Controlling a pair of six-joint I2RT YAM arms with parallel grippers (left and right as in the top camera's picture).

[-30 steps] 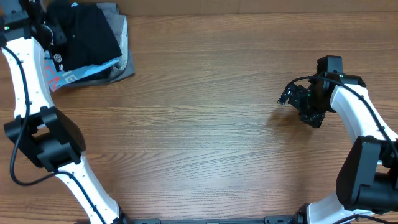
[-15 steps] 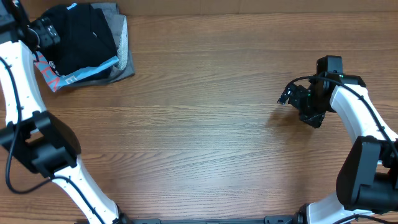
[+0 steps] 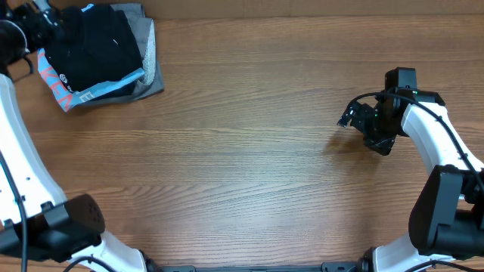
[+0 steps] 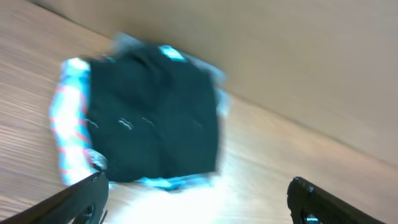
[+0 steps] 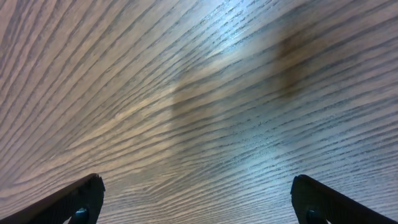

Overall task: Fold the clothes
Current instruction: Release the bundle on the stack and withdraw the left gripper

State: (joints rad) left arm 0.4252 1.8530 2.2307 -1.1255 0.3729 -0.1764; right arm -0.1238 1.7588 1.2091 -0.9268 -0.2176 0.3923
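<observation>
Overhead, then: shows the black tee (image 3: 106, 41) folded into a compact rectangle at the table's (image 3: 249, 166) far-left corner, on top of a blue tee (image 3: 72, 89), with grey garments (image 3: 153, 64) under and to the right of both. Puts the left gripper (image 3: 47, 19) just beside the stack's upper-left edge, high above the cloth and not touching it; too dark and cramped there to read the jaws. Places the right gripper (image 3: 346, 117) well apart, out over bare wood on the right, with no share in the stack.

Next, the left wrist: blurred, yet clear enough to show 2 fingers (image 4: 87, 196) spread wide at the bottom corners with nothing between them. Sets the black tee (image 4: 155, 118) ahead of and below the left gripper (image 4: 196, 186), fully outside the jaws, with the blue tee (image 4: 67, 124) peeking out along the left and bottom edges.

Last, the right wrist: only wood grain, and the right gripper (image 5: 196, 186) gaping wide and empty, fingers (image 5: 84, 196) at the 2 lower corners.

Reads as the closing step: fold made, garment laid on the pile, nothing held. Calls next for drawing the left arm clear, still high enough not to snag or drag the top layer; otherwise, for a light squaring of the edges if found skewed. Needs no help from the right side.
</observation>
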